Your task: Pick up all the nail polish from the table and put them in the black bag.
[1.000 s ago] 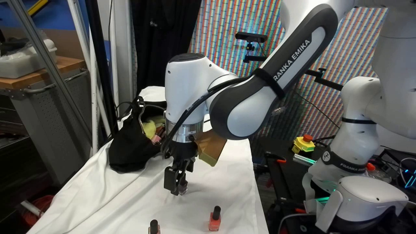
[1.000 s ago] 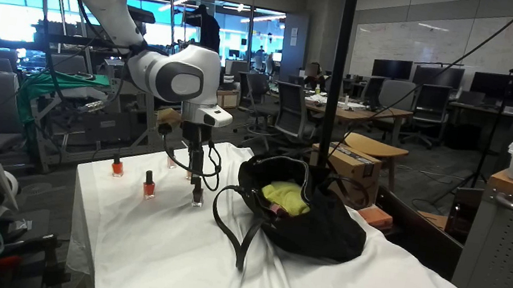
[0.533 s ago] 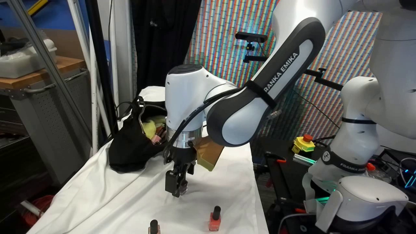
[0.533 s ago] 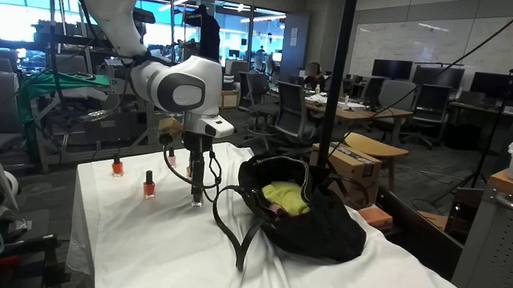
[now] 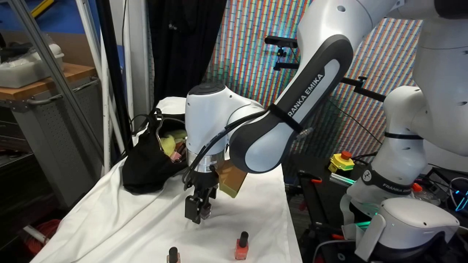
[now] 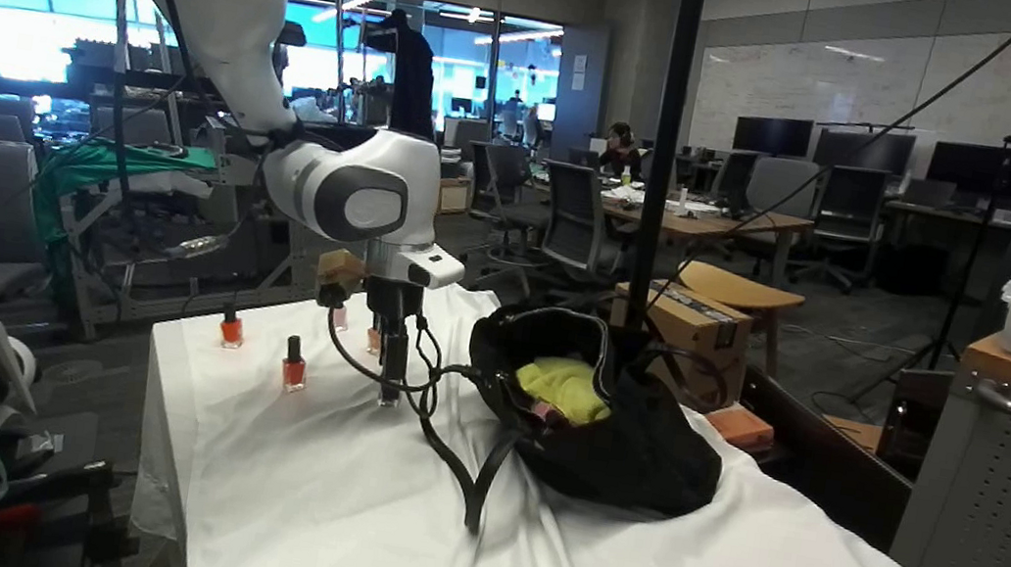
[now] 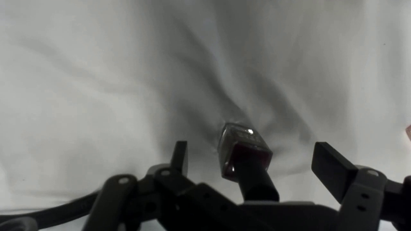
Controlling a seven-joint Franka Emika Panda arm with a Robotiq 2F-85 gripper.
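Note:
A dark nail polish (image 7: 245,147) with a black cap stands between the spread fingers of my open gripper (image 7: 252,160) in the wrist view; neither finger touches it. The gripper points down at the white-draped table in both exterior views (image 5: 199,212) (image 6: 390,376). Red nail polishes (image 6: 293,374) (image 6: 232,330) stand on the table (image 6: 288,490) beyond the gripper. Two pinkish ones (image 6: 340,317) (image 6: 374,340) stand partly behind the gripper. The black bag (image 6: 628,464) lies slouched and open beside it, with yellow-green cloth (image 6: 562,388) inside; it also shows in an exterior view (image 5: 150,168).
The bag's loop handle (image 6: 477,487) lies on the cloth near the gripper. A brown cardboard piece (image 5: 232,179) is fixed at the wrist. Cables (image 6: 429,372) hang beside the gripper. A black pole (image 6: 668,148) rises behind the bag. A second robot arm (image 5: 402,226) stands beside the table.
The arm has lowered, bringing the gripper down around the dark nail polish and slightly toward the bag. The other bottles and the bag have not moved.

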